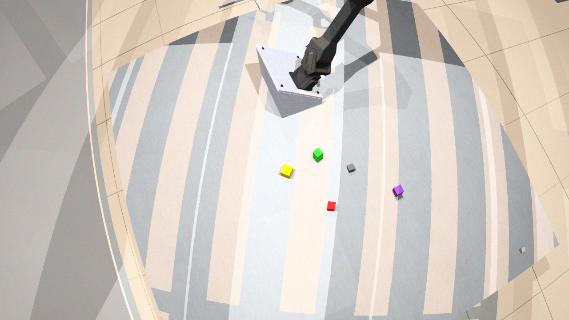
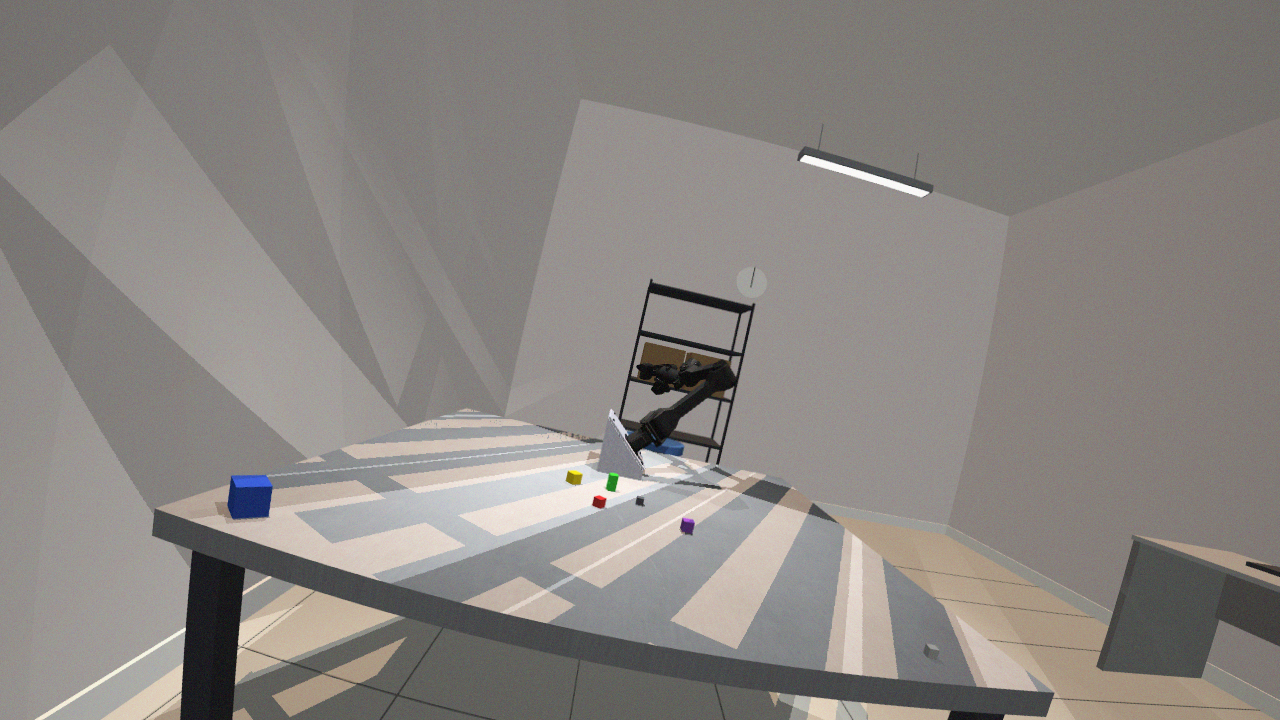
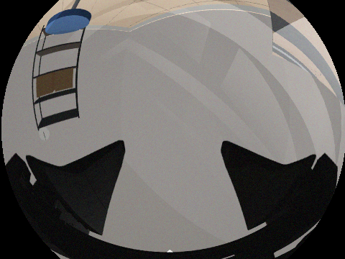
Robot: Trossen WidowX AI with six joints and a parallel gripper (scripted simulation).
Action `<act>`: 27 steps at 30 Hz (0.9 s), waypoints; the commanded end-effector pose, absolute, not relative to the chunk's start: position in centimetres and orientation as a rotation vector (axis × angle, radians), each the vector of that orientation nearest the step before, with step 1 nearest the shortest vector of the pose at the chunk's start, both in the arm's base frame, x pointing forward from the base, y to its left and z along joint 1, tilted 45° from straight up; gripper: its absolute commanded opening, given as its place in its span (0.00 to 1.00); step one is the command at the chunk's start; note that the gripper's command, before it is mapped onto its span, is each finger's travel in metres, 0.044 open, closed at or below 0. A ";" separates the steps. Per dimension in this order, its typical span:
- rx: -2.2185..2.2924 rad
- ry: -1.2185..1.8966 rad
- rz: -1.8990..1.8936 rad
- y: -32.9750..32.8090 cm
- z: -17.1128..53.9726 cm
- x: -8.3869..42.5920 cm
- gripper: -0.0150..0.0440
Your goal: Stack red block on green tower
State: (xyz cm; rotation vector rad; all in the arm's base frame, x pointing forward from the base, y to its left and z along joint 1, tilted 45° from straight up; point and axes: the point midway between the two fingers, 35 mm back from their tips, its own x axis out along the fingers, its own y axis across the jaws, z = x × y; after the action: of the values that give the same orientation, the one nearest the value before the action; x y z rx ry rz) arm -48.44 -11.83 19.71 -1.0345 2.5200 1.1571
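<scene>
The red block [image 1: 330, 206] [image 2: 599, 502] lies on the table, apart from the tower. The green tower [image 1: 318, 154] [image 2: 612, 481] stands upright between the red block and the arm's mount; it looks like stacked green blocks. My gripper [image 3: 174, 146] is open in the wrist view, with only the grey wall behind the gap between its fingers. The black arm [image 1: 338, 34] [image 2: 671, 419] is folded back, and in the exterior view the gripper is raised well above the table, far from both. The gripper is out of view in the top view. No block shows in the wrist view.
A yellow block [image 1: 286, 171] [image 2: 573, 477] and a dark grey block [image 1: 350, 167] [image 2: 640, 501] lie on either side near the tower. A purple block [image 1: 398, 190] [image 2: 687, 525] is farther right. A blue block [image 2: 249, 497] and a small grey block [image 1: 522, 249] [image 2: 931, 651] lie near table edges.
</scene>
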 end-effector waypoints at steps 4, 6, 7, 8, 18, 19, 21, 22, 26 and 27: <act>-1.147 2.459 1.220 -14.8 18.8 -47.5 1.00; -1.236 2.407 1.271 -17.2 18.0 -46.7 1.00; -1.281 2.380 1.296 -18.4 17.7 -46.2 1.00; -1.326 2.352 1.321 -19.5 17.3 -45.7 1.00; -1.754 2.057 1.604 -29.1 14.4 -39.3 1.00; -1.800 2.021 1.627 -30.0 14.0 -38.5 1.00; -1.890 1.948 1.668 -31.8 13.4 -36.7 1.00; -1.934 1.912 1.687 -32.7 13.2 -35.8 1.00; -2.107 1.756 1.759 -35.9 12.1 -32.0 1.00; -2.150 1.716 1.776 -36.6 11.8 -31.0 1.00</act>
State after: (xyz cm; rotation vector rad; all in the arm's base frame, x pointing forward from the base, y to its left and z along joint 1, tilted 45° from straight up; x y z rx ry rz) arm -33.11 -34.99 12.60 -2.0513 1.8097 1.7408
